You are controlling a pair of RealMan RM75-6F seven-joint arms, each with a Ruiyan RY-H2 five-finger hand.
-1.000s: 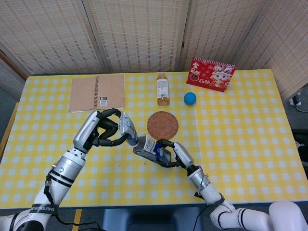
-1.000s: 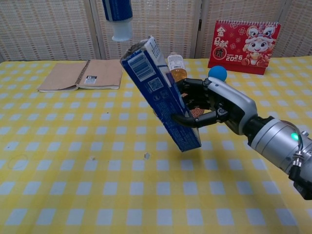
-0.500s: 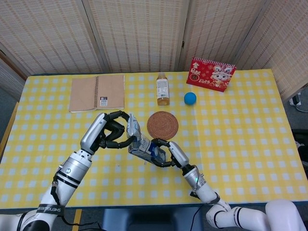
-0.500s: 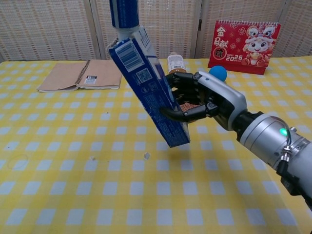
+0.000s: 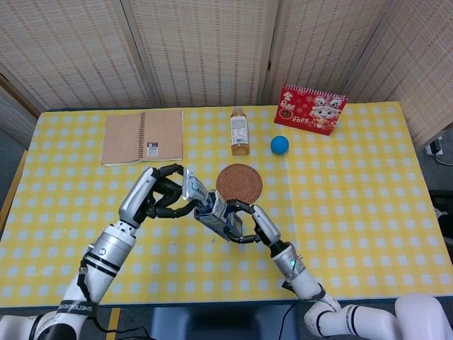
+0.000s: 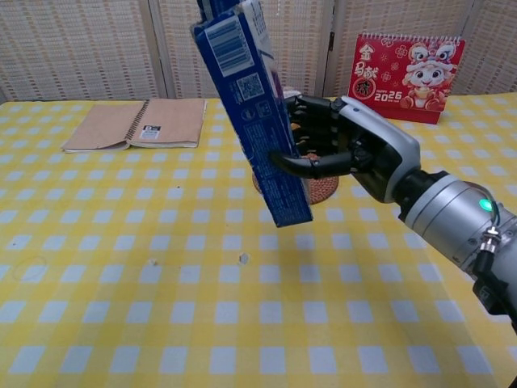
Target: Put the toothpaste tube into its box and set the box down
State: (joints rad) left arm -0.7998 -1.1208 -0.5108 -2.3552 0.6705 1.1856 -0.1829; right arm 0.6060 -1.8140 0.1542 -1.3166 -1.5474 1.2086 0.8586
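The blue toothpaste box (image 6: 254, 113) hangs tilted above the table, gripped round its lower half by my right hand (image 6: 347, 145). Its open end points up and left, out of the top of the chest view. In the head view the box (image 5: 216, 212) sits between both hands. My left hand (image 5: 164, 195) holds the blue-and-white toothpaste tube (image 5: 191, 186), whose lower end meets the box's open mouth. My right hand (image 5: 249, 223) holds the box from the right. How far the tube is inside is hidden.
A woven coaster (image 5: 239, 183) lies just behind the hands. Further back are a drink bottle (image 5: 239, 131), a blue ball (image 5: 279, 144), a red calendar (image 5: 310, 109) and a spiral notebook (image 5: 143, 137) at the back left. Yellow checked cloth covers the table.
My right hand has raised the box and stood it steeper. The tube's cap end, earlier above and clear of the box, now meets the box's mouth. The two hands have come closer.
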